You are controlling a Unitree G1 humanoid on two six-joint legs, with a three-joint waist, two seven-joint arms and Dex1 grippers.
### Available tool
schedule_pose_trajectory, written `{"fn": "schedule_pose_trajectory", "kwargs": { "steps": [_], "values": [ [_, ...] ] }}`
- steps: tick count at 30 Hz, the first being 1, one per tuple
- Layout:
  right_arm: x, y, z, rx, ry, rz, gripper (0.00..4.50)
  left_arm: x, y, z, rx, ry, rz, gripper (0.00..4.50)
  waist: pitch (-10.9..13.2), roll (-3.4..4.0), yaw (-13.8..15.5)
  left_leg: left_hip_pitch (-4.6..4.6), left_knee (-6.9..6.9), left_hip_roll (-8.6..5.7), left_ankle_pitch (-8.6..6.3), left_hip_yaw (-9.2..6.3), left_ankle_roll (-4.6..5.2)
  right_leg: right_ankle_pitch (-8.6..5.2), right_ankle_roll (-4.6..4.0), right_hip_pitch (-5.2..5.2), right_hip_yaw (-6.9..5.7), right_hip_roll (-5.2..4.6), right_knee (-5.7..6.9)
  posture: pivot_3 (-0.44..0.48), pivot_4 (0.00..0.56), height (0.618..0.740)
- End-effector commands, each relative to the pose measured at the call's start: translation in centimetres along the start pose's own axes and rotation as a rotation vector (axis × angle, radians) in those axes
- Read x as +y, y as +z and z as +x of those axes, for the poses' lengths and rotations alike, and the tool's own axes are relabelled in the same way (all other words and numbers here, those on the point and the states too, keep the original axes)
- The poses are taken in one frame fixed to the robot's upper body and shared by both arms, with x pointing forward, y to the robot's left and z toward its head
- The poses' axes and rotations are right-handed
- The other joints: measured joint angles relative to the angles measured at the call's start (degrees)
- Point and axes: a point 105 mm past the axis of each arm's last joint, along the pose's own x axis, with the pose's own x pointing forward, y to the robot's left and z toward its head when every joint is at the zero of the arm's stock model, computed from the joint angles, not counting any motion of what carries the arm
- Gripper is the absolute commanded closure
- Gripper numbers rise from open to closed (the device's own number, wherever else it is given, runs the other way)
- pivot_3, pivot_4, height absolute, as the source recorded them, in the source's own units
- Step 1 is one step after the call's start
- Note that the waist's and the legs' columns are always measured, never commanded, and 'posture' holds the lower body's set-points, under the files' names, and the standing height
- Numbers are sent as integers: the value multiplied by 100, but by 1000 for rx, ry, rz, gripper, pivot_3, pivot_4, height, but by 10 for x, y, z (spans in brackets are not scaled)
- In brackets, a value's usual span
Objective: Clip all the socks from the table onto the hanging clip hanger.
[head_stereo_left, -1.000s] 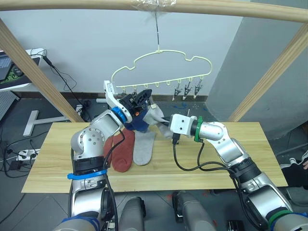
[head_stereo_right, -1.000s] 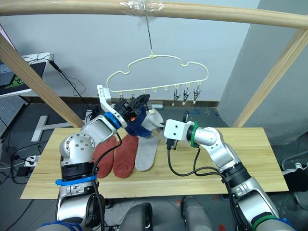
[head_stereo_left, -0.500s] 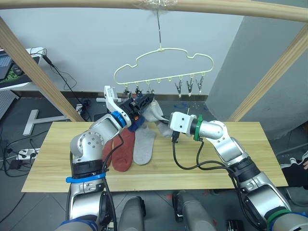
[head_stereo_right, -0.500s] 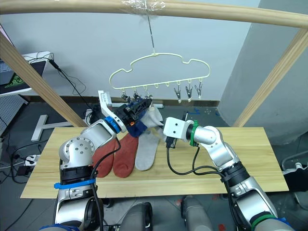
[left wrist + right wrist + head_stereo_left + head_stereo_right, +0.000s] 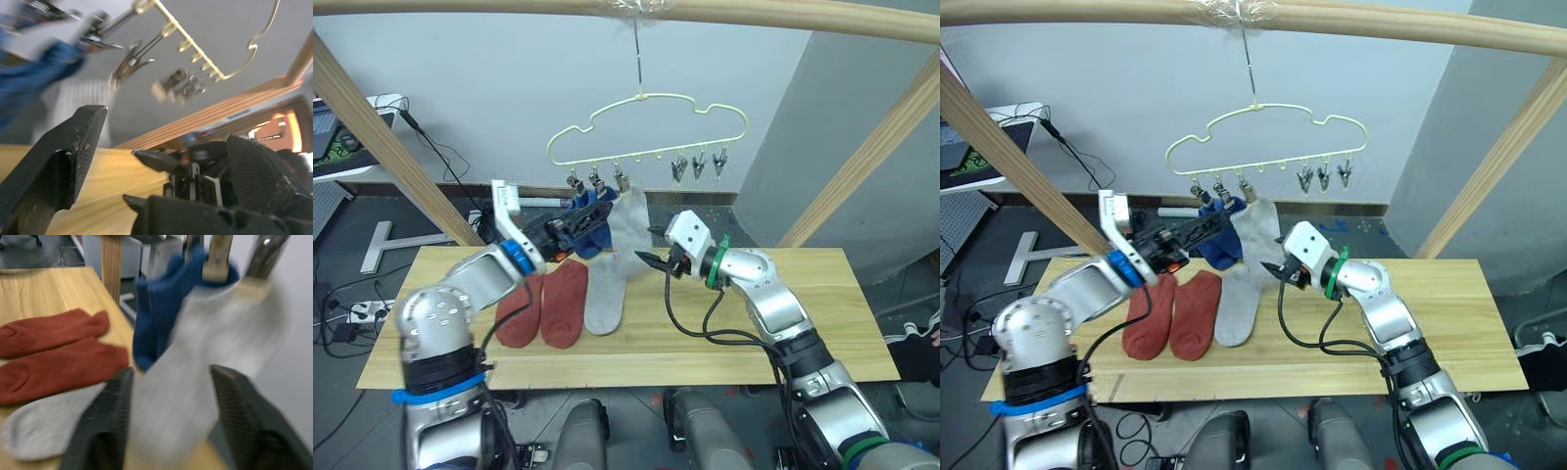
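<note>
Three socks [image 5: 607, 220] clipped on the clip hanger [image 5: 646, 132], three on the table [image 5: 822, 304]; both grippers open, empty.

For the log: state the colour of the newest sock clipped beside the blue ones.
Light grey sock, best seen in the right eye view.

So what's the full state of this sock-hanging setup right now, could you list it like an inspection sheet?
Surface: the table, light wood planks.
Job's things: the clip hanger hangs from the wooden pole; blue socks and a grey sock hang clipped at its left clips; three clips toward its right end hang free. Two rust-red socks and another grey sock lie on the table.
Clutter: nothing seen.
Grippers: left gripper open, by the blue socks; right gripper open, beside the hanging grey sock.
Cables: black cable looping from the right arm; floor cables.
Surroundings: slanted wooden frame poles, grey wall.
</note>
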Motion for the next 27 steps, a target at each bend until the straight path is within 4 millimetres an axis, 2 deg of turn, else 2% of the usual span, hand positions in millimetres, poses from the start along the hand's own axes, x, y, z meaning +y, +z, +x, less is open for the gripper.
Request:
{"fn": "schedule_pose_trajectory", "kwargs": {
  "steps": [1,2,3,4,6,7,8,12,16,27],
  "values": [
    [-9,25,-9,-82,-73,47,540,-11,6,-7,6,-15,68,0,1,0,37,-1,0,-1,0,0,0,0,0,-1,1,0,0,25,266,740],
    [-9,26,-9,-81,-77,55,133,-10,6,-8,9,-13,72,0,1,1,42,0,0,-1,0,0,0,0,0,-1,2,0,0,25,266,740],
    [-11,31,-12,-96,-128,85,26,-14,0,-12,49,-14,119,0,1,0,49,0,0,-2,0,0,0,-1,0,-2,6,0,0,43,268,740],
    [-13,34,-14,-106,-166,109,26,-16,-5,-15,80,-16,154,0,3,-4,47,-2,0,-2,0,0,0,-1,0,-4,7,-2,-1,43,268,740],
    [-18,40,-17,-130,-239,176,26,-17,-15,-17,142,10,354,0,3,-4,57,-3,-7,1,-1,-3,-2,-2,-1,-10,11,-4,-3,43,268,740],
    [-25,45,-19,-155,-302,214,26,-20,-12,-16,111,5,388,0,4,-2,79,-6,-15,-1,-1,-4,-3,-4,-5,-17,12,-6,-4,50,266,740],
    [-29,48,-21,-170,-347,243,491,-21,-10,-15,85,-1,405,0,5,0,95,-5,-28,-2,-1,-4,-4,-8,-12,-23,13,-6,-4,50,266,740],
    [-43,57,-23,-185,-460,239,1699,-35,-10,-12,66,-72,563,0,6,1,127,-30,-34,0,1,-1,-7,-15,-24,-38,5,-13,-8,50,266,740],
    [-47,63,-19,-197,-490,236,1699,-28,-11,-9,54,-73,600,0,5,1,118,-52,-42,-5,1,9,-6,-16,-24,-63,1,-11,-14,47,256,740],
    [-77,62,-12,-188,-628,262,1699,-40,-3,-2,-5,-118,643,0,5,0,98,-80,-58,-4,1,-7,-6,-13,-20,-65,-8,0,-55,49,247,740]
  ]
}}
